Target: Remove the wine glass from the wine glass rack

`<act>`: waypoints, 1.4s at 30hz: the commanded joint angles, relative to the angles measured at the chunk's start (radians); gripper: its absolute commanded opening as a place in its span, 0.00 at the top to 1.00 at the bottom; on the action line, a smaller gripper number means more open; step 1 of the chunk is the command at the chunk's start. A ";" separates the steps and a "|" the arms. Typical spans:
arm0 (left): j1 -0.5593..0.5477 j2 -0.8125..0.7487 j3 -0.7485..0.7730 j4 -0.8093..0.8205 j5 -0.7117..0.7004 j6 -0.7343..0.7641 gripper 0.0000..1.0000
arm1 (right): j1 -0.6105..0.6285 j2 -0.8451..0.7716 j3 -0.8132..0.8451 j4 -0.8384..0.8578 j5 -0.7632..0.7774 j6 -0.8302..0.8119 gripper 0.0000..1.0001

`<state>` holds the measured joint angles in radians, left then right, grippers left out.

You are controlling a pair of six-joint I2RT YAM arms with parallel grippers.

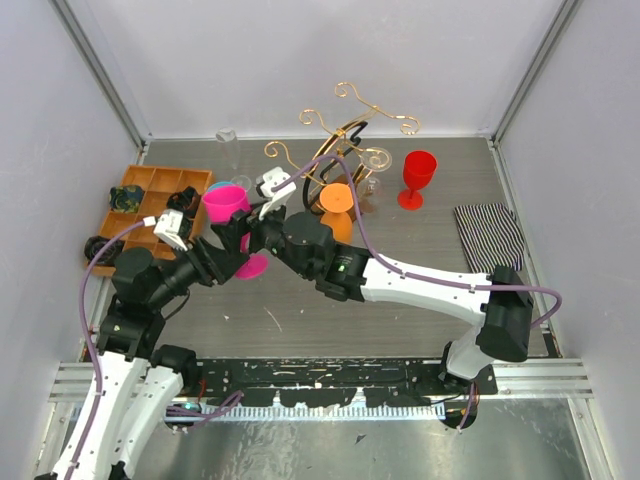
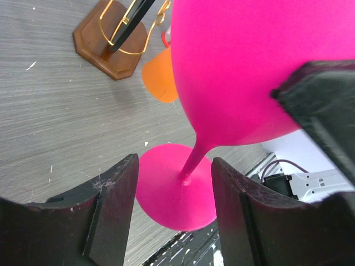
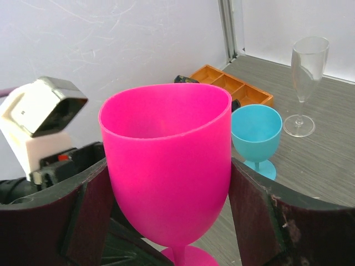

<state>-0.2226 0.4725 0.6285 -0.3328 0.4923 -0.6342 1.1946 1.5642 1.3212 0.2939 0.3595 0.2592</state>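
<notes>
a: where is the glass right now?

b: the pink wine glass (image 3: 166, 166) is held upright in the air, well apart from the wine glass rack (image 2: 102, 44). the rack is the gold wire stand on a brown wooden base, farther back on the table (image 1: 400, 300). the glass is already clear of the hooks.

a: what has hold of it?

b: the right gripper (image 3: 169, 166) is clamped on the bowl, with one dark finger against each side below the rim. the left gripper (image 2: 173, 163) is spread apart. its fingers sit either side of the thin stem with clear gaps, touching nothing.

a: is the foot resting on the table?

b: no. the round pink foot is in the air, well above the grey surface.

a: how should this step be done well?

b: my judgement is that this is either a set-down or a hand-off. for a set-down, hold the bowl level and lower it straight until the foot sits flat, then loosen the right fingers. for a hand-off, close the left fingers centred on the stem before the right lets go.

a: any risks?

b: the smooth bowl tapers, so a hard squeeze could let it slip. a blue glass (image 3: 256, 133) stands just beside it, and a clear glass (image 3: 307, 66) stands farther back. an orange glass (image 1: 338, 200) is at the rack. the fingers should open straight outward, with no sideways sweep.
</notes>
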 commanded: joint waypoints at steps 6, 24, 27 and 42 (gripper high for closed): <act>-0.025 0.052 0.004 -0.059 -0.096 0.054 0.39 | 0.014 -0.024 0.089 0.019 -0.053 0.044 0.40; -0.024 0.039 0.114 -0.304 -0.415 0.163 0.34 | 0.014 -0.036 -0.011 -0.020 0.000 0.009 0.38; -0.025 0.001 0.131 -0.290 -0.382 0.145 0.32 | 0.014 -0.025 -0.058 0.024 0.046 -0.024 0.38; -0.023 0.068 0.461 -0.575 -0.498 0.189 0.30 | 0.012 0.279 -0.159 0.501 0.249 -0.268 0.43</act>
<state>-0.2504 0.5339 1.0252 -0.8375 0.0631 -0.4759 1.2026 1.7809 1.1488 0.5644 0.5209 0.0566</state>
